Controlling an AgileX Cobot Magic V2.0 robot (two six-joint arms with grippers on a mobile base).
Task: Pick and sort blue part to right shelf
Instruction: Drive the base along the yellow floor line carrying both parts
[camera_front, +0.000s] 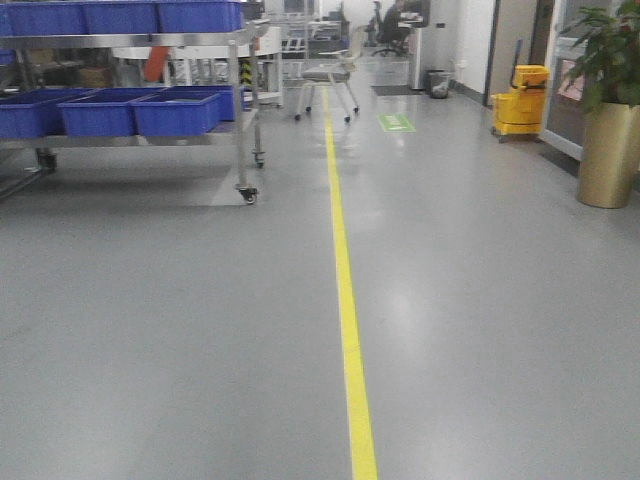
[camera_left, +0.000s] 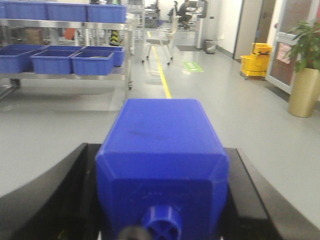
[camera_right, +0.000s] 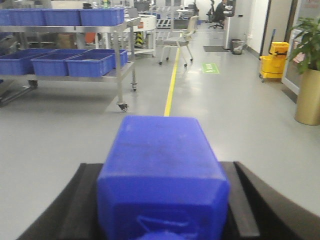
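Facing front: shelf rack (camera_front: 130, 140) with blue bins (camera_front: 170, 112) stood at the floor's (camera_front: 480, 300) far-left edge; no arm showed.
Left wrist: left gripper (camera_left: 160, 149) pinched the blue part (camera_left: 161, 170), cap (camera_left: 161, 222) toward the wrist, apparently secured for carrying.
Right wrist: right gripper (camera_right: 160, 167) clamped a second blue part (camera_right: 162, 192), neck cropped.

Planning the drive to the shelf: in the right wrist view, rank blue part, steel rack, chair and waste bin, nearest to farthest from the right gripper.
1. blue part, held in the right gripper
2. steel rack, left
3. chair, centre, behind the rack
4. waste bin, far back, right of centre
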